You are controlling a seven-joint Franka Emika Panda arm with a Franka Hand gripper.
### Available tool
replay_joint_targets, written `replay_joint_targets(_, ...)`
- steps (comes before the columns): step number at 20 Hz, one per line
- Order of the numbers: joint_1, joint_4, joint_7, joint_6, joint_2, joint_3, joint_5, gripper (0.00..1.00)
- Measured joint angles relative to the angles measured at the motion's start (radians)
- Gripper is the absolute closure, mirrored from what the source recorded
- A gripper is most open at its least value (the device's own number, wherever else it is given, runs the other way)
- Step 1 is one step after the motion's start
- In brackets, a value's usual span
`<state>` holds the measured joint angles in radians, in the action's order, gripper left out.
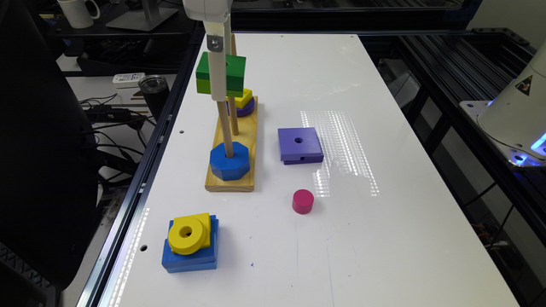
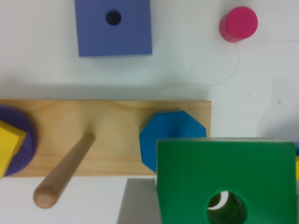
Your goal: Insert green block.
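The green block, dark green over lime, hangs in the air with my gripper shut on it. It sits above the tall peg that carries the blue octagon at the near end of the wooden base. In the wrist view the green block looms close, its centre hole showing, and it partly covers the blue octagon. The middle peg is bare. The far peg holds a purple disc and a yellow piece.
A flat purple square lies to the exterior view's right of the base, with a magenta cylinder nearer. A yellow ring rests on a blue block at the front left. The table's left edge runs close to the base.
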<state>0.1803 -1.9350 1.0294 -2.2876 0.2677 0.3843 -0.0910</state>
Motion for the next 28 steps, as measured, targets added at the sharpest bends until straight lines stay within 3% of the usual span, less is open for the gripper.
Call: replay_joint_targets(28, 0.000, 0.001, 0.000, -0.011, 0.017, -0.001, -0.0036, 1.00)
